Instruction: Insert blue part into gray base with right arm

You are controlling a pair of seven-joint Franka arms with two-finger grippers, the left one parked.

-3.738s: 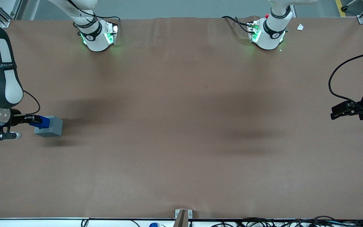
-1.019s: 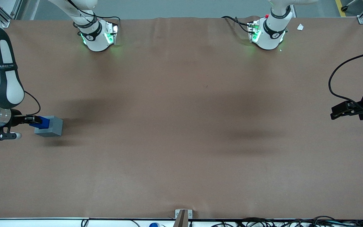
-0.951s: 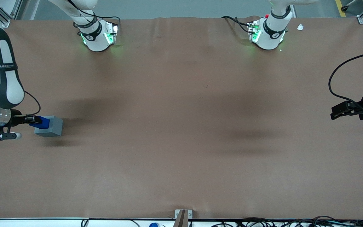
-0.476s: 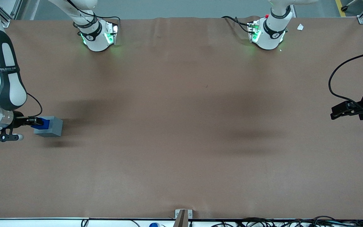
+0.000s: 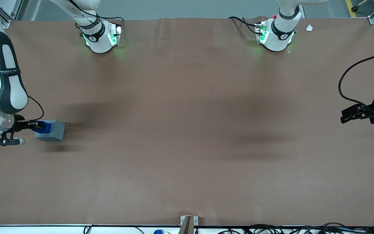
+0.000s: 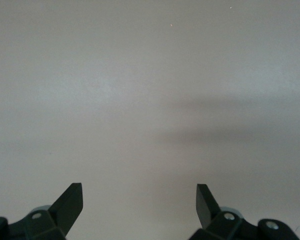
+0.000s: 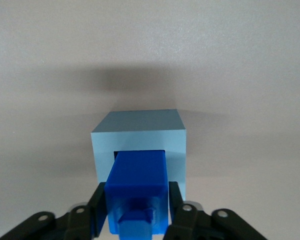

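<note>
Brown tabletop (image 5: 187,136), bare apart from the work at the working arm's end. Gray base (image 5: 51,130) lies there on the mat, its square hole (image 7: 140,150) facing up toward the gripper (image 5: 34,124) (so the entry is top-down, not horizontal). Right arm (image 5: 2,84) reaches down to it. Fingers (image 7: 99,207) opening around the blue part (image 7: 137,192), at its two flanks, knob (image 7: 136,220) toward the wrist. Wrist view: leading end of the blue part sits well inside the hole, squarely aligned; only its knob end is outside. Judgement: pick and alignment done; insertion done. Left: release, withdraw.
</note>
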